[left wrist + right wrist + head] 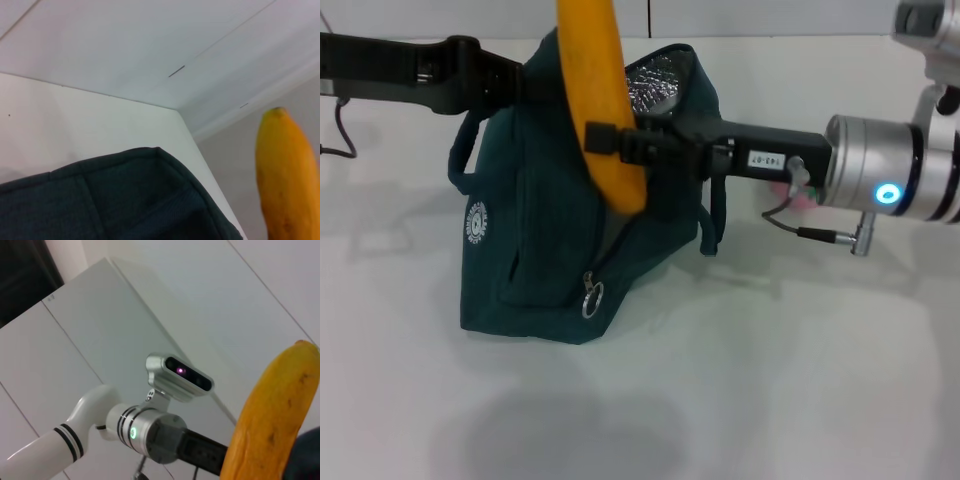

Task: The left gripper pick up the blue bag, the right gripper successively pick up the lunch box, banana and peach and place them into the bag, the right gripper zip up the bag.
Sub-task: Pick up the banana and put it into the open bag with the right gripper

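- The banana (602,100) is clamped by the right gripper (620,145), held nearly upright in front of the open mouth of the blue bag (550,250); its lower tip hangs over the bag's unzipped opening, not yet inside.
- The blue bag stands on the white table (770,380), its mouth open so that the silver lining (655,85) shows, with the zipper pull (591,297) low on the front corner and the zip undone.
- The left gripper (520,80) reaches in at the bag's upper rim and seems to hold it up; whether its fingers are closed on the fabric cannot be told, as the bag hides them.
- The lunch box is not visible anywhere; it may already be inside the bag, but the interior cannot be seen.
- A bit of pink behind the right wrist is probably the peach (802,200), lying on the table beside the bag.
- Judged progress: the bag is lifted and the banana is on its way in, so the banana drop, the peach and the zipping remain.
- The opening is narrow against the banana's length, and the fruit, already above it, needs to go down into it.
- The table to the right and in front offers open room for the right arm to pull back, though the peach sits close under that wrist.
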Tool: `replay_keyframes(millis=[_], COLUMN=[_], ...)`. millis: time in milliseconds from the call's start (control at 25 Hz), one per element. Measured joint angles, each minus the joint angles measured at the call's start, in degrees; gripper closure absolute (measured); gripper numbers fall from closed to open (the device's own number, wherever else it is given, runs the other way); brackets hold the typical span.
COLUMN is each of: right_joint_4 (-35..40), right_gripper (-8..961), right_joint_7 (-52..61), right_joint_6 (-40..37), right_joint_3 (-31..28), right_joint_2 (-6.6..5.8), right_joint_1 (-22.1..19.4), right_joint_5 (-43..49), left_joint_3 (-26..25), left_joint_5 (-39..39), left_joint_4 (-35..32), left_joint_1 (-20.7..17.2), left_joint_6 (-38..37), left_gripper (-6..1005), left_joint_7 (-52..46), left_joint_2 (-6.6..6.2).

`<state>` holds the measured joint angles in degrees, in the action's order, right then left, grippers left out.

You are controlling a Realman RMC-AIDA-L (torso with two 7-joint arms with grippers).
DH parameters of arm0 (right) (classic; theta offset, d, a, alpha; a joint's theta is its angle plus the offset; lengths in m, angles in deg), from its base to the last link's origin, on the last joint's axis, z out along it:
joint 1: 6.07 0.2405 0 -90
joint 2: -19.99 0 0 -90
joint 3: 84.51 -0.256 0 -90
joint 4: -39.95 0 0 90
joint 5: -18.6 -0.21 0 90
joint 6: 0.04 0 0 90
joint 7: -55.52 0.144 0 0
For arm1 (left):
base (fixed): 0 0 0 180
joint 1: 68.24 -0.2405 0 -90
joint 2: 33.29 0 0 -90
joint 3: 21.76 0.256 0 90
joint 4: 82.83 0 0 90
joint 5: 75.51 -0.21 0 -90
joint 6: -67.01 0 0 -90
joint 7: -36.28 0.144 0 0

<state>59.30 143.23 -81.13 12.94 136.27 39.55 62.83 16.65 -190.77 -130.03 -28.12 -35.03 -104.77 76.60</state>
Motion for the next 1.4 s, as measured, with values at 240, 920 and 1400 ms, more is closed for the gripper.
replay_keyframes(millis=[240, 920, 1400], right_joint_4=[0.0, 0.7, 0.7], right_gripper=[413, 393, 129], right_joint_7=[0.0, -1.2, -1.2], right_joint_6=[0.0, 2.6, 3.4], right_joint_3=[0.4, 0.5, 0.5], right_joint_2=[0.0, -0.35, -0.76], right_joint_1=[-1.7, 0.3, 0.8], right_joint_5=[0.0, -0.1, 0.0], left_joint_3=[0.0, 0.0, 0.0], left_joint_5=[0.1, 0.2, 0.2], left_joint_4=[-0.1, 0.0, 0.0], left_joint_1=[0.1, -0.1, -0.1], left_joint_6=[0.0, -0.7, -0.7], left_gripper=[935, 934, 932], left_joint_7=[0.0, 0.0, 0.1], left_joint_2=[-0.14, -0.12, -0.07])
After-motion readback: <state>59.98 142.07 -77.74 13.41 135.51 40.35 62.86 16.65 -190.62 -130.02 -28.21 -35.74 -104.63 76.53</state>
